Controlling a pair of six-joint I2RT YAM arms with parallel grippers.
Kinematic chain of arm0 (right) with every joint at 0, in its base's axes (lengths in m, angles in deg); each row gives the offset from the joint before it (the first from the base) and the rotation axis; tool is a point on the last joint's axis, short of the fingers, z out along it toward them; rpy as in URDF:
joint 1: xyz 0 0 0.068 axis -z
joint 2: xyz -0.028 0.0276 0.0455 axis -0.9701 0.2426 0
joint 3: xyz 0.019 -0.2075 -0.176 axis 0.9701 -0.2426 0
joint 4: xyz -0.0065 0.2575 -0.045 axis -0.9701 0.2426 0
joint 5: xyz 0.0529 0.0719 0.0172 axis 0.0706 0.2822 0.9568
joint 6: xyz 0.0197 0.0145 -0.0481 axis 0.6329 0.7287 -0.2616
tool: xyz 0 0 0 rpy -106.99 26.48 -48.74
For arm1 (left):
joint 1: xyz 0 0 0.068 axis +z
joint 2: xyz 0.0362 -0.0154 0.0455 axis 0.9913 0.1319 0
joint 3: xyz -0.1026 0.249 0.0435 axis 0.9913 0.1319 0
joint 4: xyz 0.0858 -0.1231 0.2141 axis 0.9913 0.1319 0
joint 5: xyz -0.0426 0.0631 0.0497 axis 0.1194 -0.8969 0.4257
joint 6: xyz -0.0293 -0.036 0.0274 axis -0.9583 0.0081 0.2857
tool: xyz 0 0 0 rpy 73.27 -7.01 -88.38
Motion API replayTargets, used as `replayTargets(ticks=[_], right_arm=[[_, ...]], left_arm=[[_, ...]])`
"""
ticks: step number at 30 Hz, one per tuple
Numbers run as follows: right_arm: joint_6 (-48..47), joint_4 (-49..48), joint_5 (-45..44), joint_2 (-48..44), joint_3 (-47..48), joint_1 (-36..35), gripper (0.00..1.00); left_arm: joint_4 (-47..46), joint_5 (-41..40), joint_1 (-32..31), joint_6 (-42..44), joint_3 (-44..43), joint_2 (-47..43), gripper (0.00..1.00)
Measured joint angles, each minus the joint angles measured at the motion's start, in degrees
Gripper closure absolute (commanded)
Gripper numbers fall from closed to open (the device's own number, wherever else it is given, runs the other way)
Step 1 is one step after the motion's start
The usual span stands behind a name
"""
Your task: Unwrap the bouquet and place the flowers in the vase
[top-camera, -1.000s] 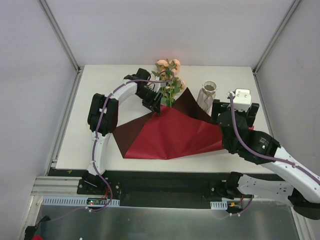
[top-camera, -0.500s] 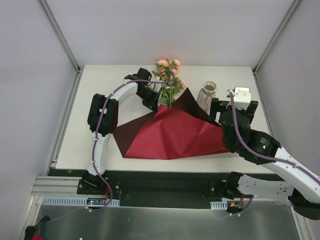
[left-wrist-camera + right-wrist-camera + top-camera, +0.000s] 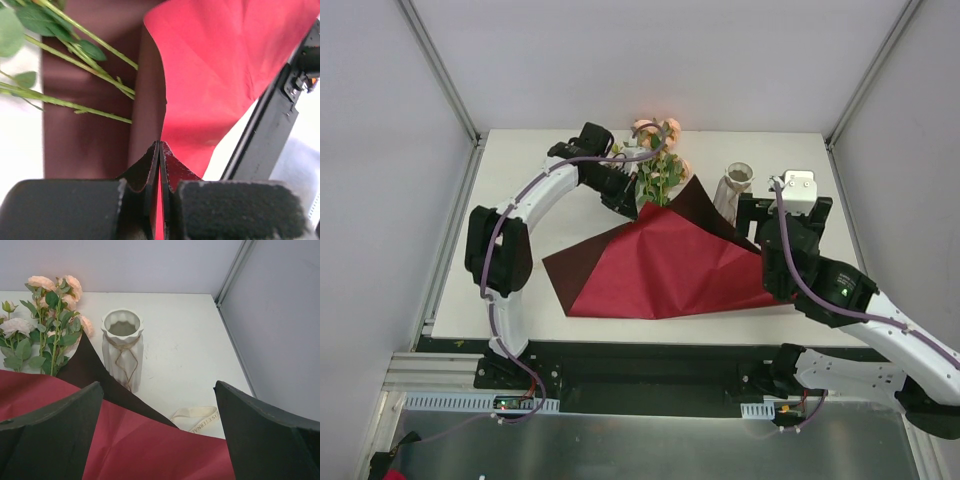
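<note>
Left claw (image 3: 159, 148) clamped on red paper (image 3: 210, 75) edge, right claw (image 3: 158, 390) spread wide

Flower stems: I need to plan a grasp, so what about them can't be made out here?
- Top view: lower ends of the stems are hidden by the left gripper and the raised wrapping paper.
- Left wrist view: stems run off the top-left edge, blooms out of frame, leaves blurred.
- Right wrist view: stem bases are hidden behind the paper's dark corner.

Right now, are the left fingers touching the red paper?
Touching. The left wrist view shows the left fingers closed on a fold of the red paper, which rises straight out from between them.
</note>
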State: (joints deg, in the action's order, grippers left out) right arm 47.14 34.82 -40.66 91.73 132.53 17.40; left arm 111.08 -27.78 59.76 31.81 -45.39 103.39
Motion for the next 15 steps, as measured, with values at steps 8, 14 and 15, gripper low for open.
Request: replayTargets(ticks=[8,14,15], right_arm=[[-0.9,-0.2,0.1,-0.3,0.1,0.7,0.02],[-1.3,-1.4,3.3,2.4,2.3,2.2,0.02],[-1.3,-1.5,4.1,3.1,2.9,2.5,0.02]], left_arm=[[5.7,2.2,-2.8,0.4,3.6,-8.8,1.00],[14.9,1.8,-11.1,3.8,0.8,-22.3,1.00],[16.5,1.8,-12.7,4.7,0.1,-24.1,1.00]])
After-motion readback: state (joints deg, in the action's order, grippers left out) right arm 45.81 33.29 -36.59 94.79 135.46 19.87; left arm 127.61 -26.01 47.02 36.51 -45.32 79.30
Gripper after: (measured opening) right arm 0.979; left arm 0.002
